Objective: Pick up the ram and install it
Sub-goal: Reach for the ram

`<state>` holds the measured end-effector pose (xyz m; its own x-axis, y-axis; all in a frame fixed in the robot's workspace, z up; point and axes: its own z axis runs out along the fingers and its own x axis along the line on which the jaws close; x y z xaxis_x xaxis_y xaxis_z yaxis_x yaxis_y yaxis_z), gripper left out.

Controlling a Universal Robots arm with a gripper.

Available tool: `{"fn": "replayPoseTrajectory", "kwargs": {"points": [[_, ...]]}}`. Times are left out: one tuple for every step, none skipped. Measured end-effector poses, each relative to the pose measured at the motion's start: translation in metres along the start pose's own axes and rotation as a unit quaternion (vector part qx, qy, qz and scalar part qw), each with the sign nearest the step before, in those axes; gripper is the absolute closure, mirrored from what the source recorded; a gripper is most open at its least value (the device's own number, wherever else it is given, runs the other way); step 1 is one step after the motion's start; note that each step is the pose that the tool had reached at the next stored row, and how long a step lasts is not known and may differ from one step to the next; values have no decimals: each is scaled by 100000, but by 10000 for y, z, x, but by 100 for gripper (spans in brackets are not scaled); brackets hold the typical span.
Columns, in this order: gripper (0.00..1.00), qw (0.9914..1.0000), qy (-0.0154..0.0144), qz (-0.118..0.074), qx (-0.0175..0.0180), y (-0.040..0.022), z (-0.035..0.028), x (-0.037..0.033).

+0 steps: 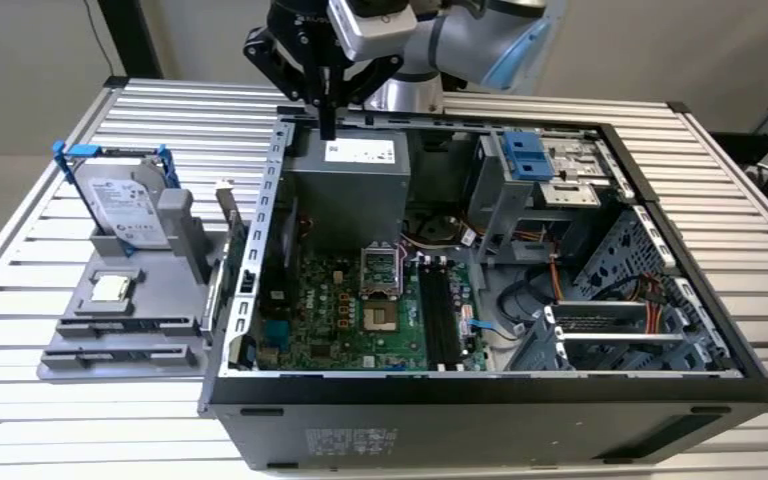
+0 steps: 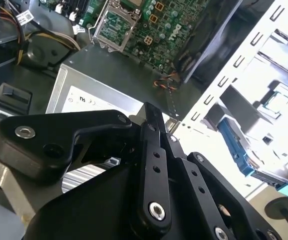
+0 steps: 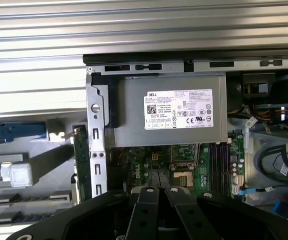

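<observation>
Exterior view: your gripper [image 1: 328,128], narrowed on nothing, hangs over the computer case's [image 1: 491,420] far corner. The ram [image 1: 231,225] stands in the grey fixture [image 1: 117,330], just beside the case on the exterior view's left. Both wrist views: the power supply [image 3: 173,112] lies below. The ram is likely light, stiff and fragile, so grip its upper edge.

White label [image 3: 177,109], certification marks, on power supply [image 3: 134,115]; white sticker [image 1: 131,205] on hard drive [image 1: 107,180]; fine print unreadable
</observation>
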<state>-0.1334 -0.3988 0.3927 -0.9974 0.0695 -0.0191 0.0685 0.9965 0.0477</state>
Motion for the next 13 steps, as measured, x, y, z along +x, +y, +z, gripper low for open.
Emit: {"fn": "replayPoseTrajectory", "kwargs": {"points": [[100, 100000, 2, 2, 3, -1, 0, 10], [100, 100000, -1, 2, -1, -1, 0, 20], [100, 100000, -4, 3, -5, -2, 0, 30], [100, 100000, -3, 0, -5, -2, 0, 38], [100, 100000, -1, 0, -2, -3, -1, 48], [100, 100000, -2, -8, -6, -4, -1, 59], [100, 100000, -3, -16, -5, -5, -1, 69], [100, 100000, -1, -26, -2, -5, -1, 81], [100, 100000, 1, -36, -1, -6, -2, 93], [100, 100000, 3, -43, -3, -7, -2, 104], [100, 100000, 0, -56, -5, -8, -2, 116], [100, 100000, 0, -64, -6, -9, -2, 127], [100, 100000, 2, -73, -3, -9, -3, 138]]}}
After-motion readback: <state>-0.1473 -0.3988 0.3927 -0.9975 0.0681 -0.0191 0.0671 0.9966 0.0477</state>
